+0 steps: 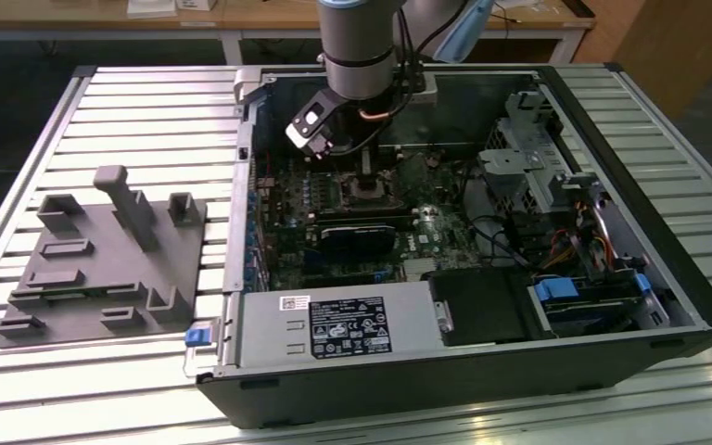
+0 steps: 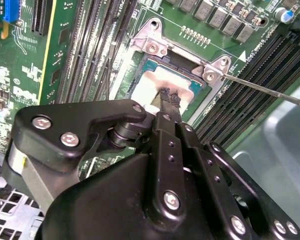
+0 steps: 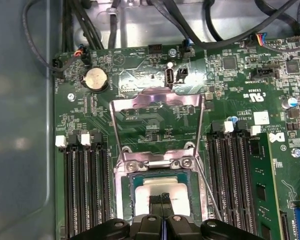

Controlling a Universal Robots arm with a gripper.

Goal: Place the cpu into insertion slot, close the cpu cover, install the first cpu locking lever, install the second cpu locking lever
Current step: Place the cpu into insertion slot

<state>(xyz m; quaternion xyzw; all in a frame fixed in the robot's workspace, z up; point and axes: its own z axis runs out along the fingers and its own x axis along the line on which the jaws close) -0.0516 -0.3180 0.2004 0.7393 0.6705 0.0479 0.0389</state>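
jaws closed, black tips on the flat, pale silvery cpu [image 2: 149, 82].

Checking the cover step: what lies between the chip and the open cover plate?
In the first wrist view, a metal hinge bracket with two screws lies between the chip and the open cover plate.

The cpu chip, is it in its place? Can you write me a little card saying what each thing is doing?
cpu: lying in the insertion slot, pale face up
cpu cover: open, lying back on the board, not over the cpu
gripper: fingertips together, at the middle of the cpu's face
locking lever: thin metal rod sticking out beside the slot
board: green, holds the slot
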